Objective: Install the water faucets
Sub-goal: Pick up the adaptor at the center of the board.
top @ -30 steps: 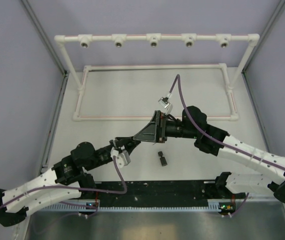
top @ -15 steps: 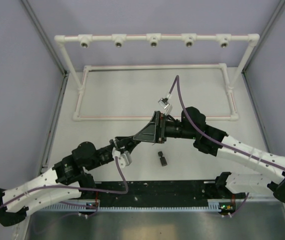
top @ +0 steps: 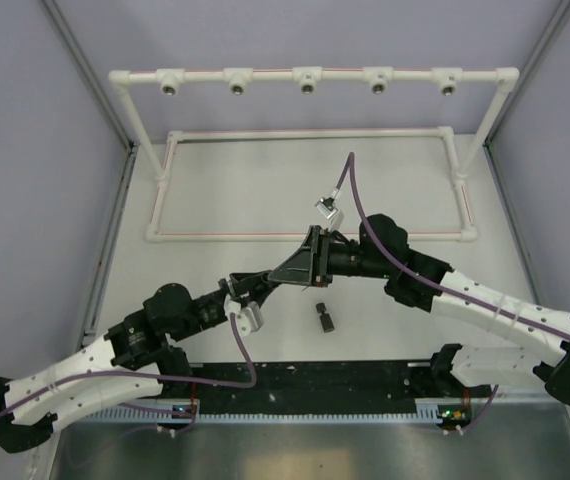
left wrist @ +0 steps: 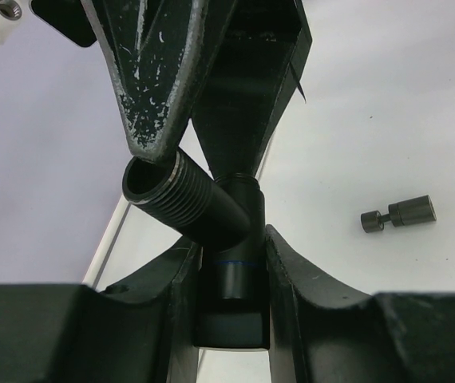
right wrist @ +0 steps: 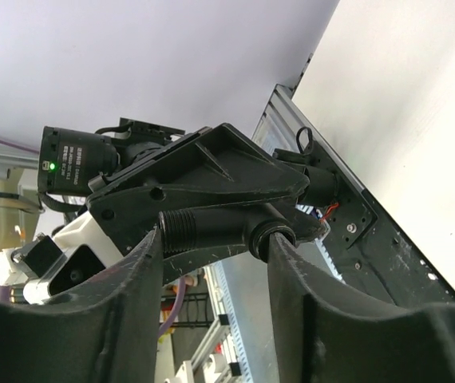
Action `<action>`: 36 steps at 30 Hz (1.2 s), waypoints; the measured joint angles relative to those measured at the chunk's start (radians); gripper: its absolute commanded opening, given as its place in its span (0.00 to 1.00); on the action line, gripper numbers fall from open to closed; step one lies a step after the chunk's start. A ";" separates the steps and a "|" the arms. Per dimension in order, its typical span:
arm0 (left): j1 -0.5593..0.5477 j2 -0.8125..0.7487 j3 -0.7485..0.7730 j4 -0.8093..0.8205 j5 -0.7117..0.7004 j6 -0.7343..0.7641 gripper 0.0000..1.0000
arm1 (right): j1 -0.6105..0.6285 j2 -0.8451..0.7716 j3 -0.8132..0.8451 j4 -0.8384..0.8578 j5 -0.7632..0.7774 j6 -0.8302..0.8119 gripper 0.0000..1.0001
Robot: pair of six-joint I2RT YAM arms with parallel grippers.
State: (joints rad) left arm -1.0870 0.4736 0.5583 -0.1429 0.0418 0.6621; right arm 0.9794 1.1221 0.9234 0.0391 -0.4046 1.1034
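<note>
Above the pale worktop (top: 245, 190), the left hand (left wrist: 229, 251) pinches a black faucet (left wrist: 181, 199) by its stem, the threaded end raised clear of the surface. The right hand (right wrist: 211, 239), spread wide a second ago, has narrowed around the same piece, and its fingers now flank the threaded barrel. Whether they already press on it is hard to tell from either wrist view. The closing suggests a mid-air handover, likely so the right arm can carry the part to a socket on the white pipe frame (top: 307, 76) at the back. Further right, a small dark knob-like part (top: 323, 319) lies loose on the worktop, near both hands.
</note>
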 measured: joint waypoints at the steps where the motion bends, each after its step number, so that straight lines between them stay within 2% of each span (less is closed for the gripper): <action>1: 0.000 0.000 0.000 0.000 -0.001 0.000 0.00 | 0.000 0.000 0.000 0.000 0.000 -0.001 0.30; 4: 0.000 0.000 0.000 0.000 -0.002 0.000 0.00 | -0.001 0.000 -0.001 -0.001 0.000 -0.002 0.10; 6: 0.000 0.000 0.000 -0.001 -0.002 -0.001 0.13 | -0.001 0.000 -0.003 0.002 0.000 -0.005 0.00; 8: 0.000 0.001 0.000 -0.002 -0.001 -0.006 0.18 | 0.000 -0.002 -0.007 0.007 -0.001 -0.011 0.00; 13: 0.000 0.003 0.000 0.000 0.007 -0.034 0.18 | 0.001 -0.013 -0.016 0.015 -0.001 -0.047 0.00; 15: 0.000 0.005 0.000 0.007 0.014 -0.051 0.15 | 0.005 -0.023 -0.023 0.022 0.002 -0.077 0.00; 18: 0.000 0.009 0.001 0.018 0.029 -0.087 0.00 | 0.014 -0.044 -0.031 0.020 0.007 -0.137 0.00; 29: 0.000 0.052 0.056 0.016 0.095 -0.251 0.00 | 0.090 -0.131 -0.029 -0.018 0.077 -0.399 0.00; 36: 0.007 0.127 0.121 -0.035 0.095 -0.346 0.00 | 0.113 -0.131 0.042 -0.149 0.138 -0.483 0.00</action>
State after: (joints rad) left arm -1.0801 0.6006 0.6796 -0.1783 0.1368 0.3164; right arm 1.0927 0.9909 0.9657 -0.1101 -0.2665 0.6205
